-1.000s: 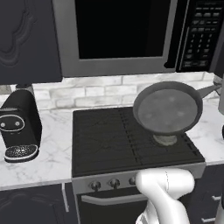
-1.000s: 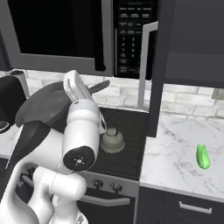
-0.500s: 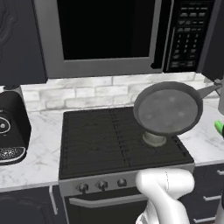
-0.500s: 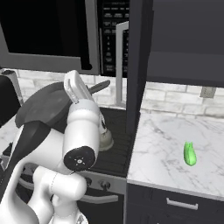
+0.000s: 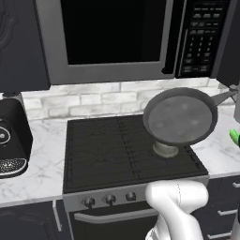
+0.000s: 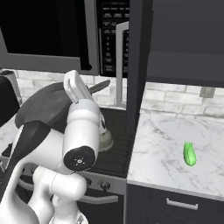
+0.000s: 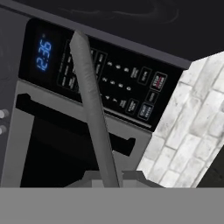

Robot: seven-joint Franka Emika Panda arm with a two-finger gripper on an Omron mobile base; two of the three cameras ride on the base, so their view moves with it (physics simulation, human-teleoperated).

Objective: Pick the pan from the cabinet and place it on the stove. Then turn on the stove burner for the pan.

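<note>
- Here the pan (image 5: 180, 116) is a wide, shallow, round dark-grey dish with a mottled inner face, tipped up in the air above the stove (image 5: 117, 150), over its rear grates toward 2 o'clock.
- Its long thin dark handle (image 7: 92, 109) runs from the gripper (image 7: 113, 178) toward 11 o'clock in the hand view; the gripper is clamped partway along the handle.
- Behind the handle, the microwave (image 7: 83, 87) shows "12:36" in blue; the white keypad labels are too small to read.
- A small green object (image 6: 189, 154) lies on the marble countertop (image 6: 175, 162).
</note>
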